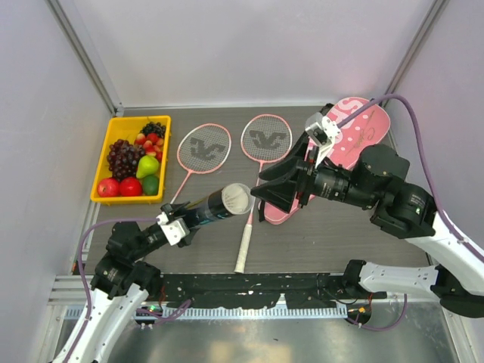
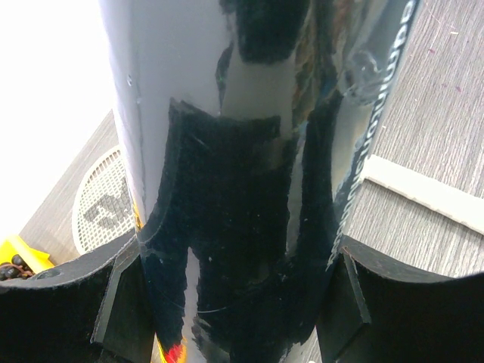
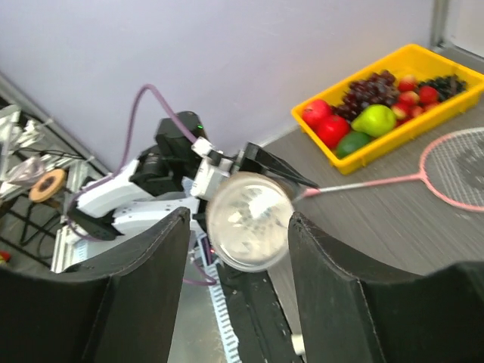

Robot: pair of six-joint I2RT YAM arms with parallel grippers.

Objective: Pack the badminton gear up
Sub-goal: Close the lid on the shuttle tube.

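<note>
top: overhead, wide | wrists: close, both on tube [image 2: 227, 151]

A grey wood-grain table [image 1: 318, 242] fills the middle; plain pale lilac walls [image 1: 249, 45] close it in at the back and on both sides; slanting metal posts [image 1: 85, 57] stand at the back corners; a black perforated plate [image 1: 227, 287] and a ribbed rail [image 1: 249, 311] run along the near edge, with bare sheet metal [image 1: 265, 340] below; the light is bright and even.
</note>
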